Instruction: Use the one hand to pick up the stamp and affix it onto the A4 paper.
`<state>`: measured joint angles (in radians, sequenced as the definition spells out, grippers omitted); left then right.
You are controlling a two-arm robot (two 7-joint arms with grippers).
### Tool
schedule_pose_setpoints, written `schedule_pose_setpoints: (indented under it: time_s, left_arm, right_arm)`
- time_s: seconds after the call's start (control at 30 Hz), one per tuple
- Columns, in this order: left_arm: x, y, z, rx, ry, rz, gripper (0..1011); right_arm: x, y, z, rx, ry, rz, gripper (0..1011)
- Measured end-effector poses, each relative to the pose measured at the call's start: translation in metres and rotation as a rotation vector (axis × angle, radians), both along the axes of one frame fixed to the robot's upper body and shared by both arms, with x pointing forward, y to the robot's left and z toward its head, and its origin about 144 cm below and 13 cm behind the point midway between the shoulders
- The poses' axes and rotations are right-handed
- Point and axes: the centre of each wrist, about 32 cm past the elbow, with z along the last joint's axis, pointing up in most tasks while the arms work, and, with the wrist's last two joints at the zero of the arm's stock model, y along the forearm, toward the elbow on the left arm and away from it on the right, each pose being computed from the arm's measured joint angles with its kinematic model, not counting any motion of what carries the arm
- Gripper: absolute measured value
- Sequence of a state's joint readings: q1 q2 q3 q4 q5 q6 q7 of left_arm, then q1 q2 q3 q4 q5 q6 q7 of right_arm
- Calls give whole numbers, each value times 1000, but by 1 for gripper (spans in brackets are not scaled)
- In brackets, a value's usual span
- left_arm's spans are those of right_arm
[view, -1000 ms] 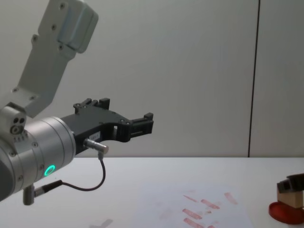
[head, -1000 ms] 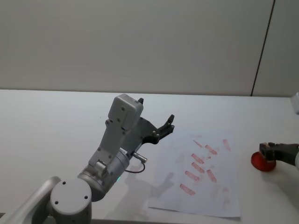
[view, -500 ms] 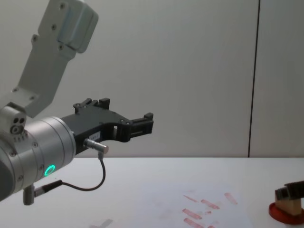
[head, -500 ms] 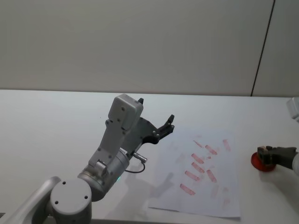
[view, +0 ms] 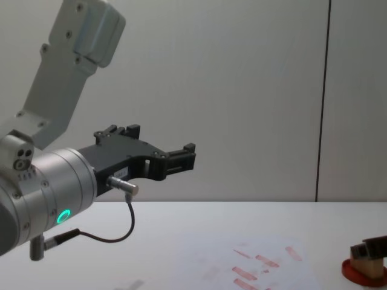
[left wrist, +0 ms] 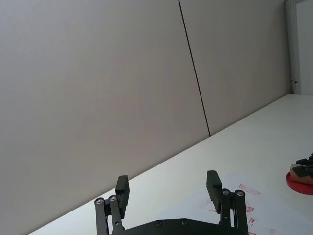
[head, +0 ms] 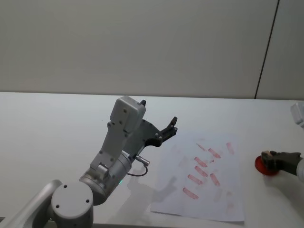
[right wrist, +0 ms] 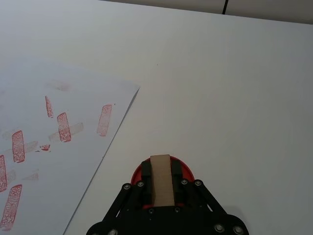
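**Right gripper (right wrist: 161, 183) clamps stamp (right wrist: 160, 169) on ink pad (right wrist: 188, 174)**

Its 2 jaws squeeze the tan stamp, whose base meets the red ink pad, at 3 o'clock of the A4 paper (head: 173, 190). Left gripper (left wrist: 167, 190), jaws apart, hangs raised at the paper's 9 o'clock.

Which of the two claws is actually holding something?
The right claw, beside the paper: it grips the wooden stamp on the red ink pad. The left claw hangs open, empty.
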<state>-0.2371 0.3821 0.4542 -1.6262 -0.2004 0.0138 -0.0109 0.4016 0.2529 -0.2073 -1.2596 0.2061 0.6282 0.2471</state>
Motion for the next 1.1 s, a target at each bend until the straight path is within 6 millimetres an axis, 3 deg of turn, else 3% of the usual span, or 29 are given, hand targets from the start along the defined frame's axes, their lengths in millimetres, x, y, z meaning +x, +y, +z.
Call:
schedule_pose_setpoints:
  time_s: [0.53,1.1]
  left_arm:
    - [0,0,0,0,0,0,1002]
    - [0,0,0,0,0,0,1002]
  right_arm:
    - [0,1,3,-9,-58,21,224]
    - [12,7,38,-16,-195,148,224]
